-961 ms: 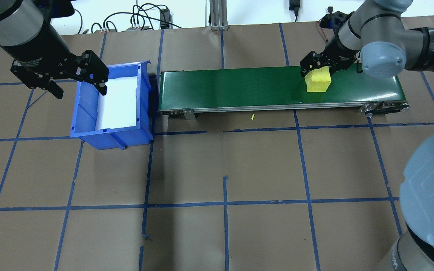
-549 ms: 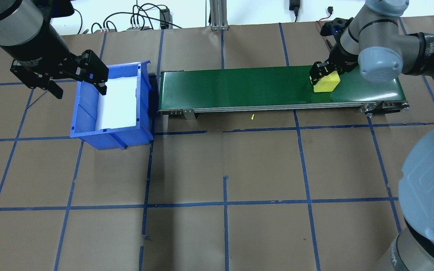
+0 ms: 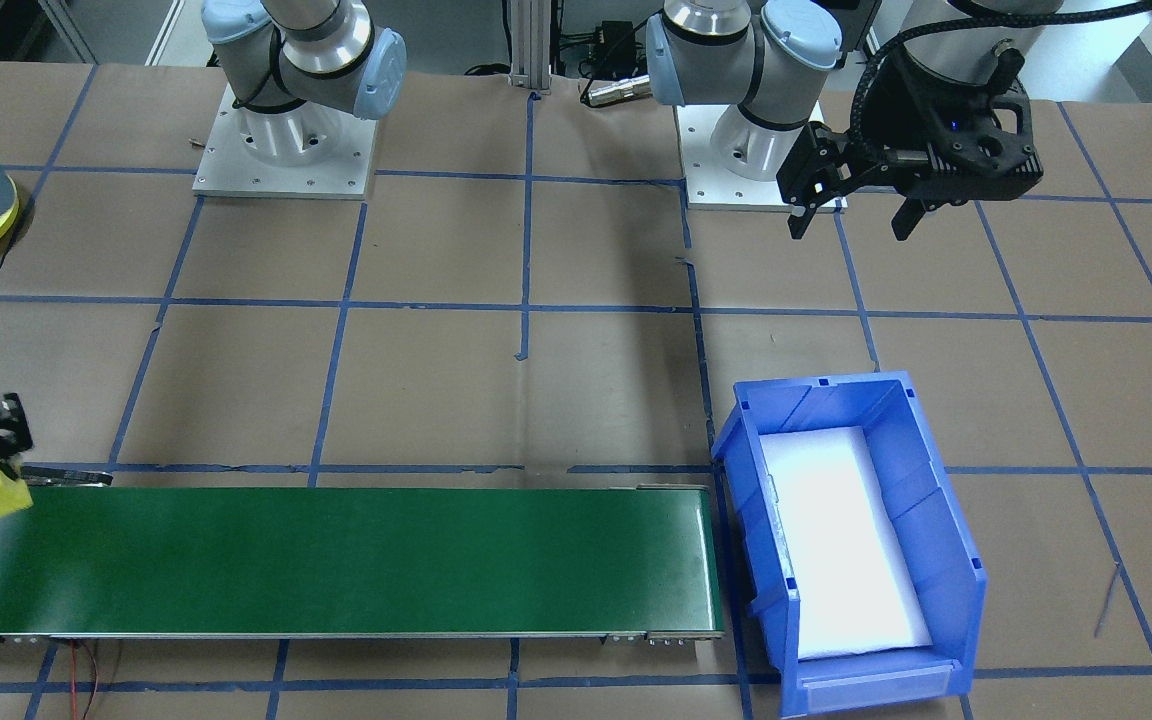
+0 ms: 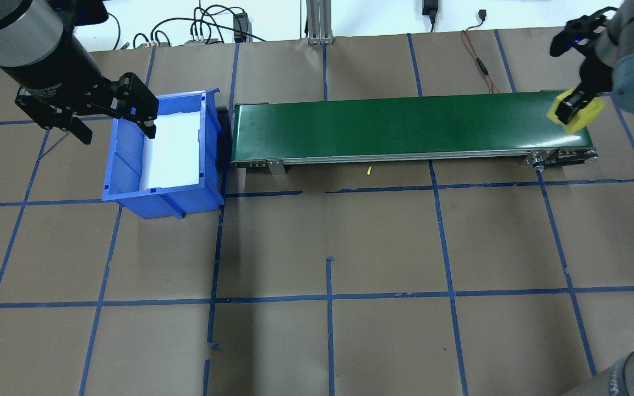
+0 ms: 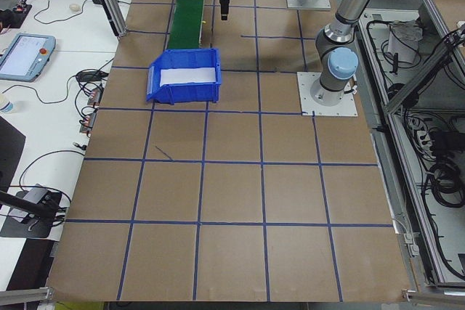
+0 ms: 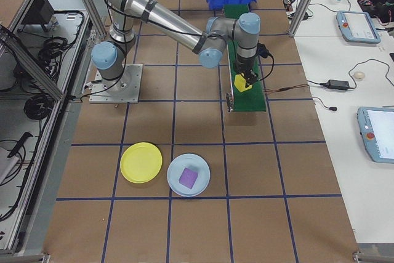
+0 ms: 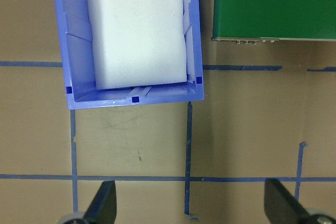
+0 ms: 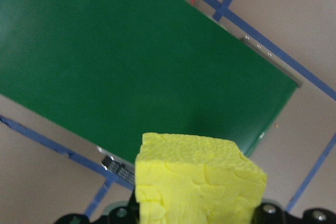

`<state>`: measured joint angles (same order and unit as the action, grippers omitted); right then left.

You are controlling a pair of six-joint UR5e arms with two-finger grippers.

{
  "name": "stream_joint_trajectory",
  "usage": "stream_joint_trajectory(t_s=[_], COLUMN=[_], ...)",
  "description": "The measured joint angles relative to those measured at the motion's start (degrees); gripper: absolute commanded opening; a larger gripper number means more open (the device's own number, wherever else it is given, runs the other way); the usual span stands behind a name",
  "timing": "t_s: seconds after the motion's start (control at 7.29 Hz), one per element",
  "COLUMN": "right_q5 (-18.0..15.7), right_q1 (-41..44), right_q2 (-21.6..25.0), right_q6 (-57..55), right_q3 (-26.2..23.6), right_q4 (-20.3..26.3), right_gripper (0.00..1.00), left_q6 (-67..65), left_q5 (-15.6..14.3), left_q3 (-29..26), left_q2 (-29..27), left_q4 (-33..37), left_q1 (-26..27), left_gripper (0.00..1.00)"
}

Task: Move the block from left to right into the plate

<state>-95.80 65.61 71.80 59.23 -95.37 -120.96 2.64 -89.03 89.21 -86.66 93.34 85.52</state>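
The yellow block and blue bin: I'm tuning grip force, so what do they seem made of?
The yellow block looks like soft foam: matte, pitted, uneven faces. The blue bin looks like hard moulded plastic, smooth with ribbed walls; the white slab inside looks like foam too, though less certain.

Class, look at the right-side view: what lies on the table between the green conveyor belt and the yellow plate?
Only bare brown paper crossed by blue tape lines lies between the conveyor belt and the yellow plate, as the exterior right view shows.

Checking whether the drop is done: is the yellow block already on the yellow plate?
No, the yellow block is held in the right gripper over the belt; the yellow plate lies bare.
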Motion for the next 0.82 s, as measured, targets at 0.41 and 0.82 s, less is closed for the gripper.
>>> stream_joint_trajectory(t_s=[0.41, 0.82], right_q5=[-0.57, 0.45], right_q1=[-23.99, -43.06], right_q2=[3.95, 3.4], right_q6=[23.78, 40.12], right_q3=[-8.68, -16.17], right_q4=[0.61, -8.28], right_gripper=[0.53, 0.53], left_q6=[-0.02, -0.06], left_q5=[0.02, 0.0], left_q3=[0.0, -0.01], left_q2=[-0.01, 0.0], left_q4=[0.0, -0.02], left_q1=[0.0, 0.0], left_gripper=[1.0, 1.0])
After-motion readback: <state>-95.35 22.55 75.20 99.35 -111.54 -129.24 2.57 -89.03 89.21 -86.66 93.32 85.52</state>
